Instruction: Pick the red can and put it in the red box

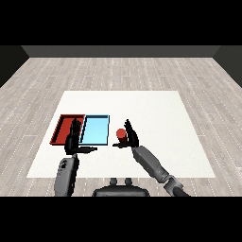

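Inspecting the white bench [156, 113], we are noting the red can [121, 134] standing just right of the light blue tray [96, 129], right hand [130, 137] upright beside it, fingers open, left hand [74, 137] hovering open before the red tray [64, 128].

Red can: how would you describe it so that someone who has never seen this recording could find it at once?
Start from the white table and its two trays lying side by side, the red tray and the light blue tray. Just right of the blue one sits the red can, by the right hand. It is the only small red thing outside the trays.
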Robot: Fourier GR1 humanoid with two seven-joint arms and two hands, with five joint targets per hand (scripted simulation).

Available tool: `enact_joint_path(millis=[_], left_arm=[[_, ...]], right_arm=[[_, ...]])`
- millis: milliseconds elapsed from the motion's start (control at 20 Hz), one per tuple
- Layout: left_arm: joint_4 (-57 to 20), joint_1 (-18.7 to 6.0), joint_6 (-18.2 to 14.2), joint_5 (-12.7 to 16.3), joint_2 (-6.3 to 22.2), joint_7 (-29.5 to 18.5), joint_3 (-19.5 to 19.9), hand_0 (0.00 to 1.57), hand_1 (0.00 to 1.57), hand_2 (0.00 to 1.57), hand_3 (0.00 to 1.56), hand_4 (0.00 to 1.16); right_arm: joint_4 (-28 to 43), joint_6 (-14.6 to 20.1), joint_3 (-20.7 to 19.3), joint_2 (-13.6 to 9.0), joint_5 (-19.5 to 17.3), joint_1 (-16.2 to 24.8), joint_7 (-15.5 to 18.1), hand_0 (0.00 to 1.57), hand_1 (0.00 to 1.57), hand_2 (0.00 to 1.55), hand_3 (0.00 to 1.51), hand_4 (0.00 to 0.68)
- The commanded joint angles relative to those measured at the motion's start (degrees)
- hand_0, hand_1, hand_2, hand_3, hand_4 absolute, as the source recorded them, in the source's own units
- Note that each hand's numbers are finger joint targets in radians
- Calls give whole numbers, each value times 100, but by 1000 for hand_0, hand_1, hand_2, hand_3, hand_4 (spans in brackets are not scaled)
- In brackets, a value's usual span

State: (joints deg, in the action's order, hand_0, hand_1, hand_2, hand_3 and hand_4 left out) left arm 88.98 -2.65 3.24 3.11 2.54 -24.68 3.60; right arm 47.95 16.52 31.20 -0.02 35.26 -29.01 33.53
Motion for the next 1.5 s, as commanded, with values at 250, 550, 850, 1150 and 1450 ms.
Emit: enact_joint_path(millis=[250,550,850,1150,1450], left_arm=[[394,358,231,214,252,103,175,0,0,0,0,0],[363,149,-202,-198,-60,94,-128,0,0,0,0,0],[627,354,47,-1,58,249,-90,0,0,0,0,0],[480,78,-154,-101,-19,406,-101,0,0,0,0,0],[398,242,245,67,227,43,29,0,0,0,0,0]], right_arm=[[-428,934,-146,2,-95,-300,-509,1571,1571,1509,1457,584],[-131,1232,39,-109,-343,-156,-993,1571,1571,1486,1432,570],[-258,1235,-214,1,-561,-308,-1117,1571,1571,1487,1433,577],[-566,906,-390,2,-556,-210,-521,1571,1571,1485,1418,591],[703,1348,-383,-5,-1225,79,-1064,1571,1571,1479,1407,604]])
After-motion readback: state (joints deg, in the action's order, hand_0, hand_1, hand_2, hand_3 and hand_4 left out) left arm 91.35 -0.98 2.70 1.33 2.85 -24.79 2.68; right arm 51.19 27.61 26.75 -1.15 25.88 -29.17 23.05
